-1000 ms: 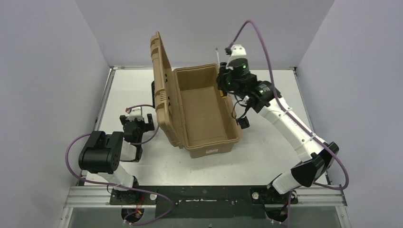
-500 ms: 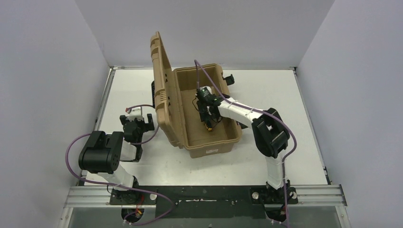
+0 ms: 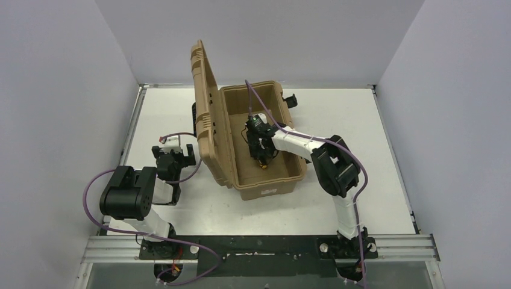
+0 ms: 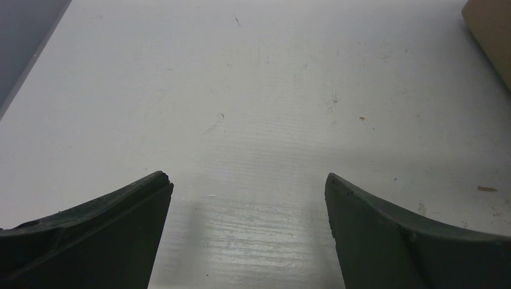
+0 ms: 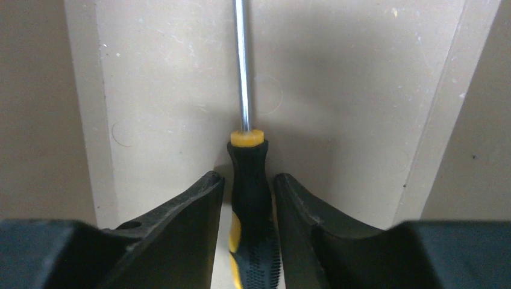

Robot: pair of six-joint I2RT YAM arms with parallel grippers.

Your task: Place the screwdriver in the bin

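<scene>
The right claw (image 5: 248,176) has just let go of the small black-and-yellow, steel-shafted screwdriver (image 5: 250,180), low inside the large tan rectangular plastic bin (image 3: 268,189). The left claw (image 4: 247,180) hangs spread over the white worktop (image 4: 241,72). Let go at a tilt, the screwdriver could have bounced against a wall.

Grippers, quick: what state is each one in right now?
Left gripper: open, holding nothing, above the table.
Right gripper: slightly open around the screwdriver's handle, no longer holding it, inside the bin.
</scene>
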